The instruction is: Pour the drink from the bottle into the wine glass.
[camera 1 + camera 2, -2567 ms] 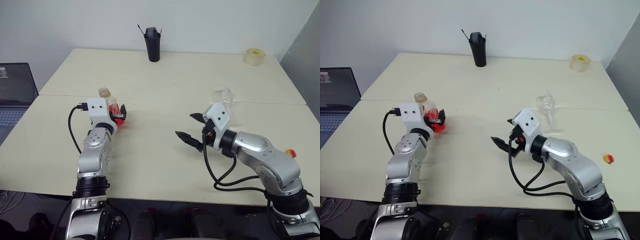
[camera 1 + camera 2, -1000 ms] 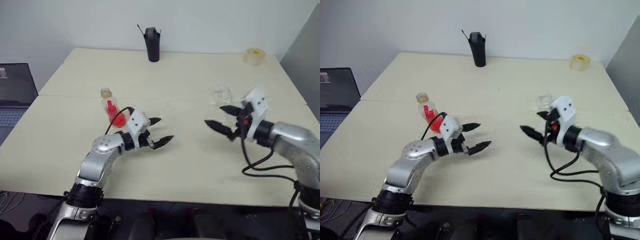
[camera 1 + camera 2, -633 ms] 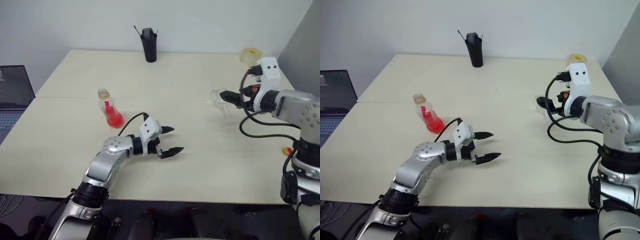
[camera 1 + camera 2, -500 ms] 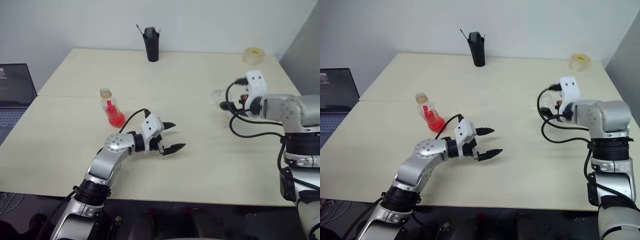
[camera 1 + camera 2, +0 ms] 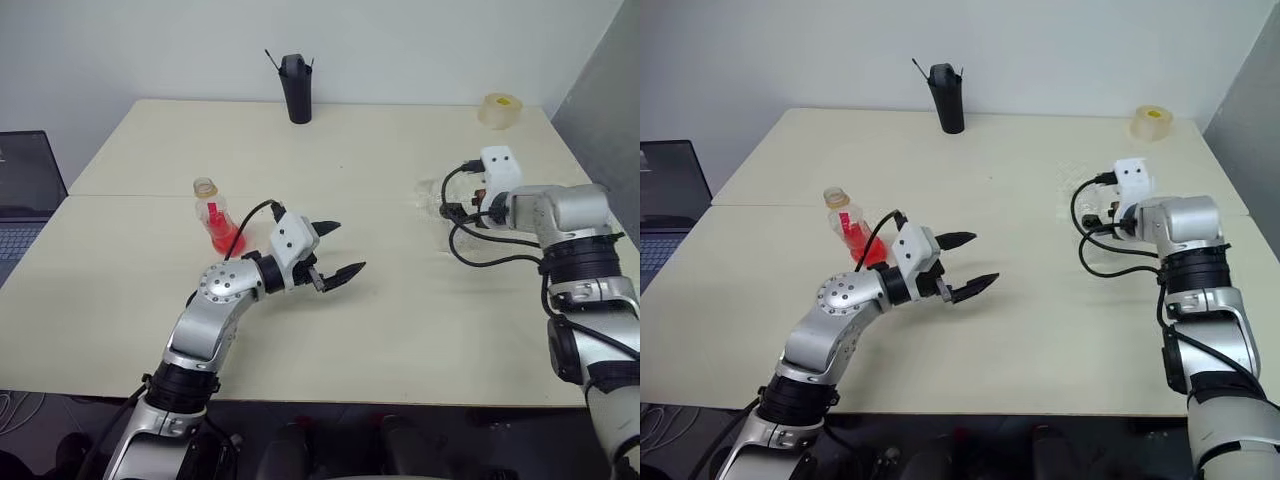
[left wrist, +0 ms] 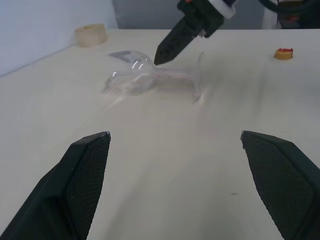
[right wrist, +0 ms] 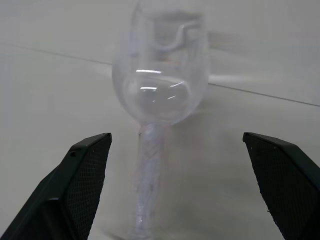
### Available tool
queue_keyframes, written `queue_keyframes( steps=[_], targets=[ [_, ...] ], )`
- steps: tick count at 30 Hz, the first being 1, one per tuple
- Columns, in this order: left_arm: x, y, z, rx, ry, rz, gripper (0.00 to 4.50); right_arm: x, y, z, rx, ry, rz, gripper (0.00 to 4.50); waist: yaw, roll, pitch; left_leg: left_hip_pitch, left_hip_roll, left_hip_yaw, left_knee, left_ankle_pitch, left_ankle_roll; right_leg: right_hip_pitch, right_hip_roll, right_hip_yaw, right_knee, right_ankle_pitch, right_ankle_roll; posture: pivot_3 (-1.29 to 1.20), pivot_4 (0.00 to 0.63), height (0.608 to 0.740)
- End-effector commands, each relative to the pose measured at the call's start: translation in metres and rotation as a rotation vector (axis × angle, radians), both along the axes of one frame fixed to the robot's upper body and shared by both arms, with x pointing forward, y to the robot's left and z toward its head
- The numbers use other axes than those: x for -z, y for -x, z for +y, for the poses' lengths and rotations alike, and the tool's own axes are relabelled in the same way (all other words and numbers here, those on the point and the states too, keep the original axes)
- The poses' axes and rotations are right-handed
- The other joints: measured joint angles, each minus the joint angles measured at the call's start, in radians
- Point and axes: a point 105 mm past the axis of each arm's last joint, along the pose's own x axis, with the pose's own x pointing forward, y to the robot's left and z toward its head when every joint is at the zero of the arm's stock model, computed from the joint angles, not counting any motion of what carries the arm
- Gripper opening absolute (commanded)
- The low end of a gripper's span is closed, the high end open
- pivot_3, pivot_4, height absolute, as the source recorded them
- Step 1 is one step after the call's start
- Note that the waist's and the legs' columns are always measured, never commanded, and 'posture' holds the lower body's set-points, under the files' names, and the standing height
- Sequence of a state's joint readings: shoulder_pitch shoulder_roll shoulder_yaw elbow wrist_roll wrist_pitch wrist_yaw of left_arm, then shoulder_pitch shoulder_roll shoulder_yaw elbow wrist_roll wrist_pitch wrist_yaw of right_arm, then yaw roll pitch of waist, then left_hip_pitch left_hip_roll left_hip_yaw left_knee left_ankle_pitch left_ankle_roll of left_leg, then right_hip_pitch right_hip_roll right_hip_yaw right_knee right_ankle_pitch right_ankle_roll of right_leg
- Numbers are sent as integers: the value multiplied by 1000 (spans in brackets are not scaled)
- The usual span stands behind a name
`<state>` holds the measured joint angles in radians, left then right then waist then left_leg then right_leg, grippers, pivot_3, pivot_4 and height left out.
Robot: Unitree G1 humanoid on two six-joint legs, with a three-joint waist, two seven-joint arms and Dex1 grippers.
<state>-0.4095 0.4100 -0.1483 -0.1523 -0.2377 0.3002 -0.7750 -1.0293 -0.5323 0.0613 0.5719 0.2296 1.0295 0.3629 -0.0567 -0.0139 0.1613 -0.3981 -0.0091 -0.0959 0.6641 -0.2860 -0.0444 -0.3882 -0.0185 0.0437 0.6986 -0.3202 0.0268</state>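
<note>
– Cream tabletop [image 5: 400,330], matt and flat, with a seam across it and a plain white wall behind. What else is on it?

– Far side, a tall black cup [image 5: 296,90] and a yellowish roll of tape [image 5: 498,110]. A dark laptop [image 5: 22,190] sits off my left edge. Plenty of free room in the middle.

– And your own things?

– The small clear plastic bottle [image 5: 214,218] stands upright just behind my left gripper [image 5: 346,248], neck open, with bright red-orange liquid [image 5: 226,240] in its lower body. Its red-and-yellow cap [image 6: 283,53] lies well apart on the table. The clear stemmed wine glass [image 6: 134,76] looks to be lying on its side, right in front of my right gripper [image 7: 176,136].

– Holding anything?

– No. Both grippers are spread wide and empty.

– How will the glass handle?

– I'd judge it light, rigid, slick and easy to crack, and likely to roll. I'd take the thin stem [image 7: 149,165] gently, near the bowl, and stand it up. The bottle should be light and a little squashy, so I'd grip the round body, not too hard
</note>
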Motion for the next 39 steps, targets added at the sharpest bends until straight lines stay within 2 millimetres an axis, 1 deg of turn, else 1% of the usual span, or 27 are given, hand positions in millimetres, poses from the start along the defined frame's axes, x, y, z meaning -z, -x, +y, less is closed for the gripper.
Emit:
queue_keyframes(
  steps=[1, 10, 11, 13, 18, 21, 24, 28, 33, 36, 39],
  targets=[
    [-15, 1, 1, -7, 26, -46, 4481, -12, -9, 2, -11, 8, -49, 4500, 0, 0, 0, 0, 0, 0, 0, 0, 0, 0, 0, 0, 0, 0, 0, 0, 150, 740],
    [-15, -3, 4, -39, 43, -28, 4481, -12, -20, 5, -14, 16, -61, 4500, -1, 0, 0, 0, 0, 0, 0, 0, 0, 0, 0, 0, 0, 0, 0, 0, 150, 740],
    [-15, -5, 5, -45, 44, -28, 4497, -11, -20, 6, -17, 18, -58, 4324, -1, 0, 0, 0, 0, 0, 0, 1, -1, 0, 0, 0, 0, 0, 0, 0, 150, 740],
    [-14, -5, 3, -55, 51, -26, 4500, -7, -21, 7, -26, 32, -47, 3869, -1, 0, 0, 0, 0, 0, 0, 2, -3, 0, 0, 0, 0, 0, 0, 0, 150, 740],
    [-13, -3, -2, -64, 58, -25, 4500, -2, -23, 6, -25, 59, -40, 2199, -1, 0, 0, 1, 0, 0, 0, 2, -3, 0, 0, 0, 1, 0, 0, 0, 150, 740],
    [-13, -2, -2, -69, 57, -28, 4500, 1, -23, 7, -28, 65, -39, 1078, -1, 0, 0, 1, 0, 1, 0, 2, -4, 0, 0, 0, 1, 0, 0, 0, 150, 740],
    [-14, -2, -2, -69, 54, -31, 4500, 0, -23, 7, -27, 69, -54, 200, -1, 0, 0, 1, 0, 1, 0, 2, -4, 0, 0, 0, 1, 0, 0, 0, 150, 740],
    [-14, -1, 0, -66, 50, -34, 4500, -6, -22, 5, -17, 56, -90, 148, -1, 0, 0, 0, 0, 0, 0, 2, -4, 0, 0, 0, 1, 0, 0, 0, 150, 740],
    [-14, 0, 0, -62, 56, -32, 4500, -2, -13, 1, -16, 60, -96, 148, 0, 0, 0, 0, 0, 0, 0, 2, -4, 0, 0, 0, 1, 0, 0, 0, 150, 740],
    [-15, -1, 0, -71, 74, -28, 4500, -6, -12, 3, -29, 61, -152, 148, 1, 0, 0, 0, 0, 0, 0, 2, -4, 0, 0, 0, 1, 0, 0, 0, 150, 740],
    [-19, -4, 1, -92, 88, -40, 4500, -22, -9, 9, -71, 53, -285, 148, 1, 0, 0, 0, 0, 0, 0, 2, -4, 0, 0, 0, 1, 0, 0, 0, 150, 740]
  ],
)
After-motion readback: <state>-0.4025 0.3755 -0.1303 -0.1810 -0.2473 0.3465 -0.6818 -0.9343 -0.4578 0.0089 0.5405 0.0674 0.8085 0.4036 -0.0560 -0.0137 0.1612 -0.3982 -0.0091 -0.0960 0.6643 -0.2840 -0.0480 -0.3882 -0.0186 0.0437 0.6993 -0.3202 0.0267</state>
